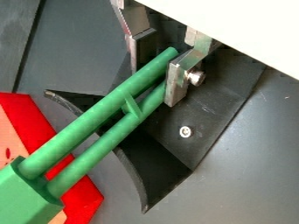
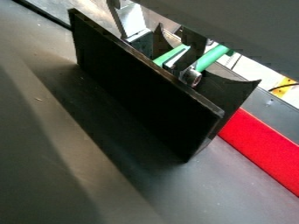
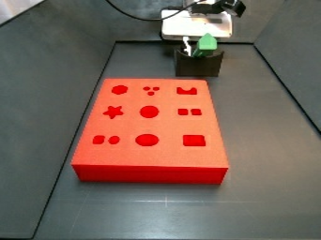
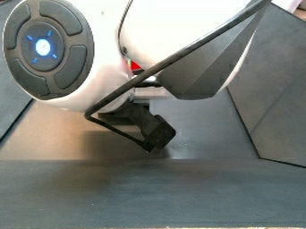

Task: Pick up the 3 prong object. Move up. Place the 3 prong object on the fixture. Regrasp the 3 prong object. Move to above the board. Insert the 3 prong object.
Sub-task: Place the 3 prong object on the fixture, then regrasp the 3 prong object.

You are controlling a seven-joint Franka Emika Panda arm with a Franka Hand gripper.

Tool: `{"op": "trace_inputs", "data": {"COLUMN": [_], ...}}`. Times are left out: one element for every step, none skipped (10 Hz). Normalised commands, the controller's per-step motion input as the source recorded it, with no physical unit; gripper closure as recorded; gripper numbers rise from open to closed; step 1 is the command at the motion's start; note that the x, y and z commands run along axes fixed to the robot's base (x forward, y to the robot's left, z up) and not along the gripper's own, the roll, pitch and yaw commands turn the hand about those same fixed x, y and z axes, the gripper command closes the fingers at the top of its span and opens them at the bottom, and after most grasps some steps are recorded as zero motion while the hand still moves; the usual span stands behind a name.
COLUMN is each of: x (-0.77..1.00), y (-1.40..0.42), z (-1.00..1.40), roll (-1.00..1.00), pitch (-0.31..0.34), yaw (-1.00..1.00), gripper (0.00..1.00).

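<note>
The green 3 prong object [image 1: 105, 131] lies slanted through the notch of the dark fixture [image 1: 176, 166], with its blocky end over the red board [image 1: 24, 118]. My gripper [image 1: 160, 77] is at the prong tips. The tips lie against the finger [image 1: 184, 79] that carries a screw, and the gripper is closed on them. From behind the fixture wall [image 2: 128, 96], the prongs [image 2: 173, 54] show between the fingers of the gripper [image 2: 163, 58]. In a side view the gripper [image 3: 201, 39] hangs over the fixture [image 3: 198, 66], with green [image 3: 205, 44] showing.
The board [image 3: 150, 131] with its cut-out shapes lies in front of the fixture and covers the middle of the dark floor. Raised walls [image 3: 282, 84] run along the sides. The arm's white housing [image 4: 180, 54] fills a side view, above the fixture [image 4: 149, 130].
</note>
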Motion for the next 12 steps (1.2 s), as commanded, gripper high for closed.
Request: {"op": "trace_inputs", "data": {"x": [0.0, 0.0, -0.01, -0.03, -0.03, -0.04, -0.04, -0.03, -0.03, -0.03, 0.01, 0.01], "y": [0.0, 0.0, 0.0, 0.0, 0.0, 0.0, 0.0, 0.0, 0.0, 0.0, -0.98, -1.0], "z": [0.0, 1.0, 1.0, 1.0, 1.0, 1.0, 0.94, 0.71, 0.52, 0.34, 1.0, 0.95], "roll": [0.0, 0.03, 0.03, 0.05, 0.06, 0.06, 0.06, 0.06, 0.05, 0.05, 1.0, 1.0], "pitch": [0.0, 0.02, 0.023, 0.031, 0.034, 0.046, 0.058, 0.067, 0.064, 0.064, 0.051, 0.049], "yaw": [0.0, -0.02, -0.01, 0.0, 0.0, 0.0, 0.0, -0.01, -0.02, -0.02, 0.03, 0.03], "gripper": [0.0, 0.0, 0.0, 0.0, 0.0, 0.0, 0.0, 0.0, 0.0, 0.0, 0.0, 0.0]}}
